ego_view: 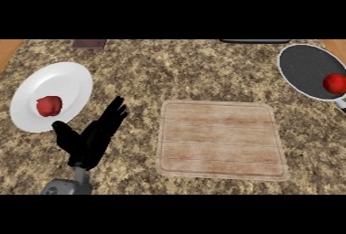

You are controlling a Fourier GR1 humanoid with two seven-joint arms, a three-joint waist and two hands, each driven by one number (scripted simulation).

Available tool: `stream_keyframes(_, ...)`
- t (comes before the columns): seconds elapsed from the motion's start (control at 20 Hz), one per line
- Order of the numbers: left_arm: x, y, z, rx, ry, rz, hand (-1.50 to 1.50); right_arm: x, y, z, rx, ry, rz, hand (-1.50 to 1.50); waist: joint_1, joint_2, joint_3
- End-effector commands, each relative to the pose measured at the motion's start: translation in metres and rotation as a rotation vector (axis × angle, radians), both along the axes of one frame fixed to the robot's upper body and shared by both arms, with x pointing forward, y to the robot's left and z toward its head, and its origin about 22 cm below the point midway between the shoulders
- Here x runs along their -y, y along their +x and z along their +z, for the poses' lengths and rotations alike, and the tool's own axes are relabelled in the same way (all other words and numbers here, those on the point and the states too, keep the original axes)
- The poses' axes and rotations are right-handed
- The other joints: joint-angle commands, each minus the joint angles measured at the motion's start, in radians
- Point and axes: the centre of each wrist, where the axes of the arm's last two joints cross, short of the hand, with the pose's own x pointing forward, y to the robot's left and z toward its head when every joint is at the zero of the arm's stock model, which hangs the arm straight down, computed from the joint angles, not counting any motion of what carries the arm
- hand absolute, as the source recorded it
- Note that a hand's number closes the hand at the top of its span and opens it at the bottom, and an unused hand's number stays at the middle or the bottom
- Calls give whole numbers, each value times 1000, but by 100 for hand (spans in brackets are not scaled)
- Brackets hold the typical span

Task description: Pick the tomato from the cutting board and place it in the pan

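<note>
Tomato (334, 83) lies inside the pan (304, 64), near its right rim, well to the upper right of the cutting board (222, 140). Judged done, or all but done: board bare of food, fruit already where the task wants it. Right hand out of view, so impossible to tell whether spread or pinching anything.

Left of the cutting board, resting over the table (182, 68): left hand (93, 135), fingers straight and spread, pointing up and away, holding nothing.

Risks from here, as a guess: tomato sits close to the pan's edge and could roll if the pan gets nudged by an unseen arm pulling back. Handle stub at the pan's lower right also looks easy to catch.

Containers: pan holds only the tomato. White plate (67, 77), further left of the cutting board beyond the left hand, carries a dark red lumpy item (49, 105), possibly meat, not to be mistaken for the tomato.
</note>
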Motion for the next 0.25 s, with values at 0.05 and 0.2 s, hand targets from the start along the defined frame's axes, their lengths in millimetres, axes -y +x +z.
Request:
stream_keyframes(0.05, 2, -9, -4, 2, 4, 16, 0, 2, -4, -1, -10, -31, 42, -150, 5, 0, 0)
stream_keyframes(0.2, -10, 1, 3, -4, 1, -3, 0, -9, 9, -1, -18, -4, 52, -150, -6, -4, -2)
